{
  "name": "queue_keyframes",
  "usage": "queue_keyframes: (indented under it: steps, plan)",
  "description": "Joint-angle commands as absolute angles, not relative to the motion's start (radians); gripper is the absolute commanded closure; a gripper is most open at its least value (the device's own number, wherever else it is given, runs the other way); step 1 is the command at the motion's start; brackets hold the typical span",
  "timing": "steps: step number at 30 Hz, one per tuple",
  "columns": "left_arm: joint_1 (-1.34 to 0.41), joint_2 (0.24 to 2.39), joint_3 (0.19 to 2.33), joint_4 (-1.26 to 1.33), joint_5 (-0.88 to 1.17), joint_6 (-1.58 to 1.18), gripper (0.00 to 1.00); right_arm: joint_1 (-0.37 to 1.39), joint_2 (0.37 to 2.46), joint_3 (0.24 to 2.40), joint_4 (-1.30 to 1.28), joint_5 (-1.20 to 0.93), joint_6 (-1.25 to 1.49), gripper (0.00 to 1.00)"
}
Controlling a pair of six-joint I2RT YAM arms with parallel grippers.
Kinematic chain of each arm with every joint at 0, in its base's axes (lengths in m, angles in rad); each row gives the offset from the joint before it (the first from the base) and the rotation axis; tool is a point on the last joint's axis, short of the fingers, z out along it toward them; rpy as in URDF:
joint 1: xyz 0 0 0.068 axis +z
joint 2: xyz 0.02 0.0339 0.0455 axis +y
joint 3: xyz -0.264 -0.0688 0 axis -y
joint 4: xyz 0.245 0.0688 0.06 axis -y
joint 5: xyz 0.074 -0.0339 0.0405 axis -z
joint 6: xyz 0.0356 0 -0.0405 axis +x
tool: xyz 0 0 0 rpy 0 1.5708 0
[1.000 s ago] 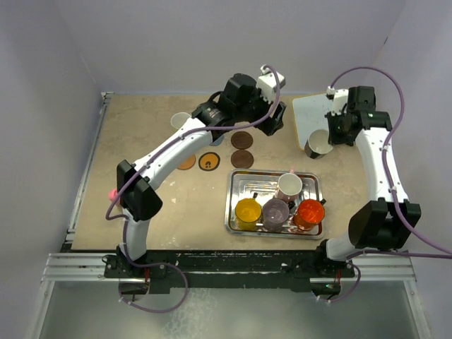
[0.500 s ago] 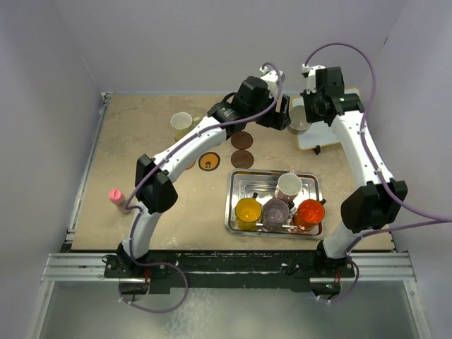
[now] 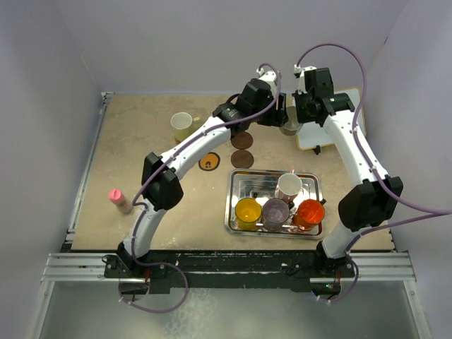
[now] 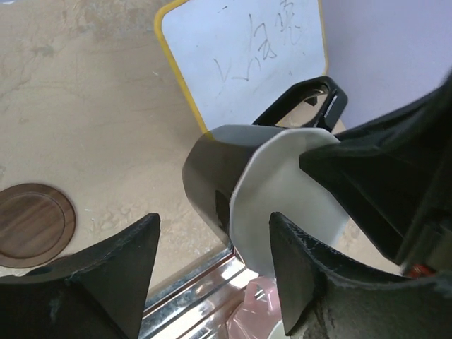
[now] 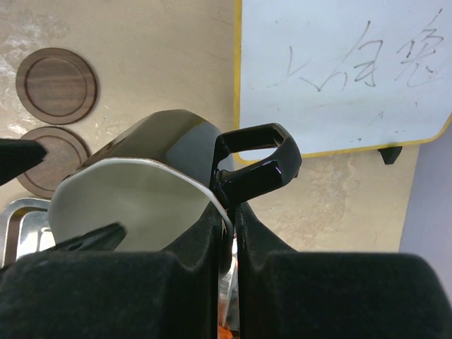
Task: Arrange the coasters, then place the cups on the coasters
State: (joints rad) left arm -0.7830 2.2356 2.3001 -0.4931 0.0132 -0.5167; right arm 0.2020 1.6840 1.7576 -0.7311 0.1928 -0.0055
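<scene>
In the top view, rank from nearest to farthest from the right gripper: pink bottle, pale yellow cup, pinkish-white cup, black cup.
1. Black cup, in the right gripper.
2. Pinkish-white cup, in tray.
3. Pale yellow cup, back left.
4. Pink bottle, left edge.

Tray [image 3: 248,185] sat near-right on table [image 3: 134,141], four cups [image 3: 275,210] in it. Coasters [image 3: 242,158] lay just behind it; whiteboard [image 5: 339,70] far right.

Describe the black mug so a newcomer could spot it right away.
Find the yellow-edged whiteboard at the far right. Just off its left edge, the right tool grips the black mug by its rim. It is the only black one, white inside, with an angular handle.
</scene>
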Motion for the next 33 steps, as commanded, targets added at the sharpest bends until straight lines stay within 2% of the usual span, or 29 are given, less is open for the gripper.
queue_keyframes:
  steps: [1,6,9,13,15,16,29,33]
  plan:
    - [-0.774,2.257,2.359,-0.453,-0.031,-0.537,0.42,0.232,1.616,1.795,-0.627,0.221,0.040,1.00]
    - [-0.775,2.269,2.348,-0.471,-0.070,-0.527,0.50,0.259,1.603,1.796,-0.632,0.219,0.060,1.00]
    - [-0.775,2.270,2.347,-0.470,-0.086,-0.516,0.59,0.268,1.597,1.788,-0.635,0.204,0.071,1.00]
    - [-0.775,2.269,2.351,-0.468,-0.103,-0.489,0.78,0.268,1.595,1.783,-0.639,0.169,0.082,1.00]
    - [-0.771,2.265,2.351,-0.465,-0.111,-0.472,0.92,0.268,1.592,1.780,-0.659,0.116,0.086,1.00]
    - [-0.770,2.264,2.351,-0.462,-0.114,-0.464,0.96,0.268,1.591,1.778,-0.668,0.062,0.103,1.00]
    - [-0.713,2.216,2.334,-0.422,-0.098,-0.343,0.97,0.262,1.600,1.755,-0.667,-0.101,0.089,1.00]
    - [-0.681,2.197,2.311,-0.416,-0.087,-0.304,0.97,0.251,1.606,1.762,-0.670,-0.168,0.085,0.88]
